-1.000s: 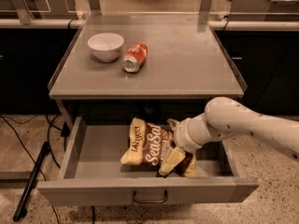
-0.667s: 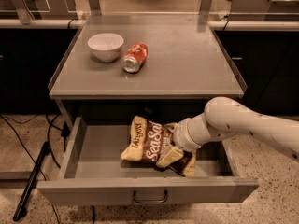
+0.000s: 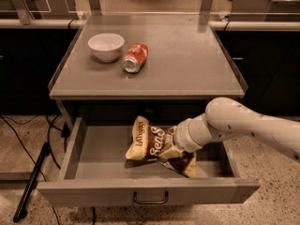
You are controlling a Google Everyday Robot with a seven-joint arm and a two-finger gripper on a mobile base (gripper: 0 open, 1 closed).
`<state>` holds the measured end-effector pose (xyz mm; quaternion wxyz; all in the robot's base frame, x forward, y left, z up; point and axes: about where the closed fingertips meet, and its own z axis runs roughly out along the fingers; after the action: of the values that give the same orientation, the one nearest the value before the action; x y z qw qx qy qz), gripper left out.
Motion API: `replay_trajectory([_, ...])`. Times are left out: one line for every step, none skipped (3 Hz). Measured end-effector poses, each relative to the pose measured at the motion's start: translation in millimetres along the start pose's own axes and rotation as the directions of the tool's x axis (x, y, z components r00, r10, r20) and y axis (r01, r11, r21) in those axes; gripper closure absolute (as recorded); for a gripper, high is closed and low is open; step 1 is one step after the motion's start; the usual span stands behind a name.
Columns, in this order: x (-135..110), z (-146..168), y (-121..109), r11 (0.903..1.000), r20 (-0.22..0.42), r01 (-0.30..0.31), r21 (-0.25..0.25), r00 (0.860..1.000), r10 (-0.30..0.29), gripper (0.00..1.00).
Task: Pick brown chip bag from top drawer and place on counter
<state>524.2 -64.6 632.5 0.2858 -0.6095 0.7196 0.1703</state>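
The brown chip bag lies crumpled in the open top drawer, right of its middle, with its pale yellow end up at the left and white lettering showing. My gripper reaches in from the right on the white arm and is closing on the bag's right part. The bag's right half is bunched under the fingers and its lower corner hangs near the drawer floor. The counter is the grey top above the drawer.
A white bowl and a red soda can on its side sit on the counter's left half. Clear side guards edge the counter. The drawer's dark pull handle faces front. Dark cables lie on the floor at left.
The bag has been squeezed and tilted up, its left end rising and shifting slightly right. The arm has stayed nearly in place over the drawer's right side.
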Motion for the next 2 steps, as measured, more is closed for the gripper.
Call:
replay_trajectory([0.0,0.0,0.0,1.0000,0.000,0.000,0.000,1.000,0.000,0.97])
replay_trajectory([0.0,-0.1,0.2,1.0000,0.000,0.000,0.000,1.000,0.000,1.00])
